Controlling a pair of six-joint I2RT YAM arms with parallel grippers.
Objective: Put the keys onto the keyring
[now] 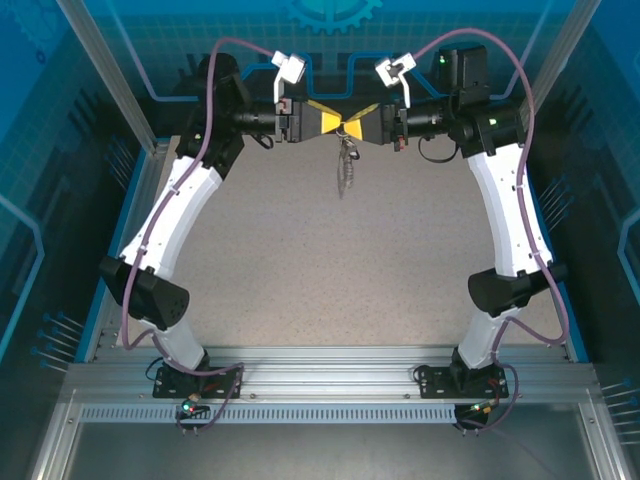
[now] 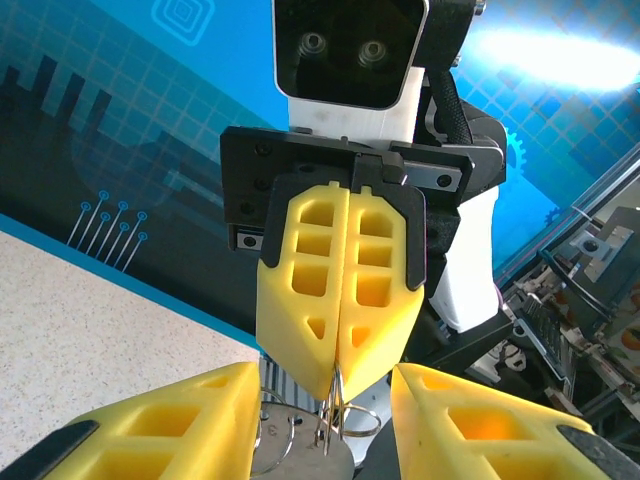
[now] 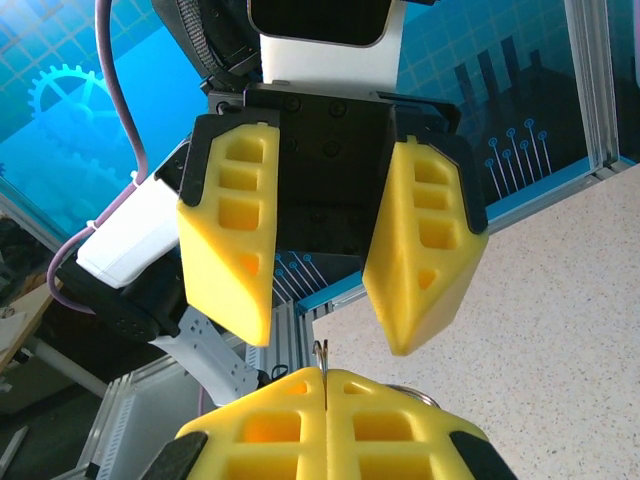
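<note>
"Where were your hands at that moment?"

"Out over the far side of the table (image 1: 300,280), meeting tip to tip. My right gripper (image 2: 336,385) was clamped tight, pinching a thin silvery wire (image 3: 322,352) at the very ends of its yellow pads. My left gripper (image 3: 328,342) was partly open, one finger on either side of the right one's nose, grasping nothing."

"And the keyring?"

"The keyring (image 1: 346,168) hung below that pinch, in the air above the table, dangling by the wire. From my left wrist I saw wire loops (image 2: 355,420) and a flat grey piece (image 2: 312,462) just under the right fingertips. The keys I couldn't pick out of that tangle; there was a small dark spot near the top of it, but I couldn't say what it was."

"What worried you?"

"The hold, mostly. I judged it a poor one: a sliver of wire between soft foam tips, with everything else swinging free beneath. From above the loop looked smeared, so it may have been swaying, and a sway could have twisted the wire out and dropped the lot."

"And your left hand?"

"If I'd closed it where it was, I'd likely have squeezed my own right fingers rather than the ring. Or nudged them and jarred the pinch loose. I'd have had to drop lower, to the loops, and close slowly."
</note>
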